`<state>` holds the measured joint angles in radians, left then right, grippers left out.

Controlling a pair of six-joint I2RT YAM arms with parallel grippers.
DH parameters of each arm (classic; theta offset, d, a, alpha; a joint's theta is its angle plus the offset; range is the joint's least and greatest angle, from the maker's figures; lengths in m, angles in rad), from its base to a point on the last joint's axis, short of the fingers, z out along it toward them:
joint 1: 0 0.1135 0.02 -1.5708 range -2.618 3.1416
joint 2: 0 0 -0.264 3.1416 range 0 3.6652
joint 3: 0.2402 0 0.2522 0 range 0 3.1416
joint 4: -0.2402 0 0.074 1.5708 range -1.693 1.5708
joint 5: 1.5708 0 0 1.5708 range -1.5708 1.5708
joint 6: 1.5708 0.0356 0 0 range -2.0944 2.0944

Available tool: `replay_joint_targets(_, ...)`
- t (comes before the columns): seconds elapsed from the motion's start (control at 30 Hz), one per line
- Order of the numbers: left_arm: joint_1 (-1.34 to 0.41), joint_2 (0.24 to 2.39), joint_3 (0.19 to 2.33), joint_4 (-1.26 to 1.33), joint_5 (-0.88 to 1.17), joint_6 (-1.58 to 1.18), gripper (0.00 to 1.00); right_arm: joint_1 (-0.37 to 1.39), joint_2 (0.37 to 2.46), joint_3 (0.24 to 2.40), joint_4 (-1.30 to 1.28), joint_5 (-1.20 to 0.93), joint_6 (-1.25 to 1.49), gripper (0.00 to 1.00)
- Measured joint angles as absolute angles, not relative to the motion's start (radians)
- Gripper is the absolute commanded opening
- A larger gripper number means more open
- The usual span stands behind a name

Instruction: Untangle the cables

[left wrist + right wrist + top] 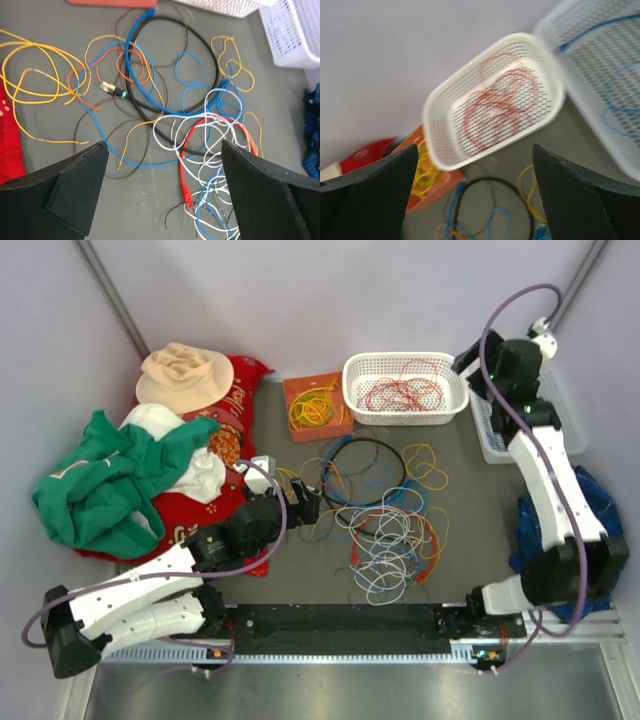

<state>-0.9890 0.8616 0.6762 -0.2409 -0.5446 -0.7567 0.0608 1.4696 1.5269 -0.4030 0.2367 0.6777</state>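
Left arm: I see my left arm lying low. It reaches from 7 o'clock in toward the middle of the top view.
Left gripper: the left gripper (302,504) (162,150) is wide open and holds nothing. It sits at the 9 o'clock edge of the pile, and its fingers point at the wires.
Right arm: my right arm stands tall. It goes up from 5 o'clock and bends over to 1 o'clock.
Right gripper: the right gripper (466,362) (475,150) is wide open too, with nothing in it. It hangs just beside the 3 o'clock end of the white plastic mesh basket (358,368) (440,105).
Cables: the thin loose cables in blue, red, yellow, white and black (385,510) (200,125) lie in a tangled pile in the middle of the dark grey table (300,570) (135,200).
In the basket: thin red wires (405,392) (495,107), at 12 o'clock.
In the small orange tray (300,388) (437,187): yellow wire loops (318,408) (422,167), at 11 o'clock.
Second white mesh basket (490,435) (600,60): at 2 o'clock, with thin blue wires (620,112) inside.
Clothes: a heap of green, red and tan cloth (110,480) at 9 o'clock.
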Motion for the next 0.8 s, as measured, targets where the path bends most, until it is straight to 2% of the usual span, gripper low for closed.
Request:
replay_joint_targets(0.13, -0.989, 0.859, 0.709, -0.262, -0.571, -0.756, 0.98, 0.230, 1.261, 1.320, -0.286, 0.140, 0.653, 0.89)
replay_joint_targets(0.23, -0.989, 0.864, 0.727, -0.295, -0.584, -0.766, 0.99, 0.397, 1.206, 1.192, -0.253, 0.103, 0.607, 0.85)
replay_joint_targets(0.43, -0.988, 0.915, 0.756, -0.366, -0.582, -0.818, 0.98, 0.626, 1.293, 0.996, -0.257, 0.049, 0.513, 0.66)
replay_joint_targets(0.8, -0.987, 0.927, 0.756, -0.389, -0.537, -0.868, 0.98, 0.743, 1.460, 0.890, -0.259, 0.032, 0.406, 0.63)
